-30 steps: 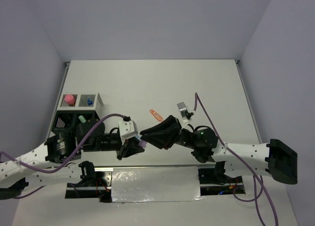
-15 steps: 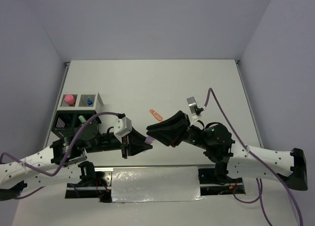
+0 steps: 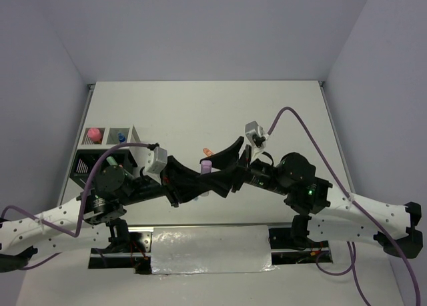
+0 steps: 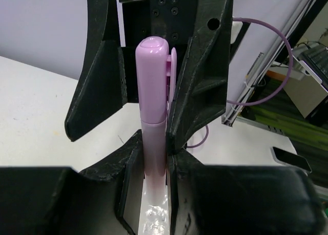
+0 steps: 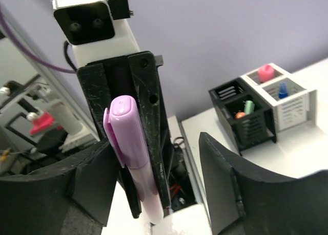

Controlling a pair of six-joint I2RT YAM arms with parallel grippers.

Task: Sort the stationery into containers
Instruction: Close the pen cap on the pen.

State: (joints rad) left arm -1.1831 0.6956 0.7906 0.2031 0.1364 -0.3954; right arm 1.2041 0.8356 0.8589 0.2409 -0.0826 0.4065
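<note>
One purple highlighter [image 4: 152, 107] is off the desk, above the middle of the near edge, clamped in the left fingers [image 4: 128, 168]. Right fingers [image 5: 230, 184] are spread wide around its cap, not clenched. Organizer [image 3: 135, 145] sits by the near-left corner.

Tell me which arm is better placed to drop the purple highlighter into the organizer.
Left. The left gripper is shut on the purple highlighter, while the right gripper is open around it. The organizer stands on the left arm's side, so its way is probably shorter.
</note>
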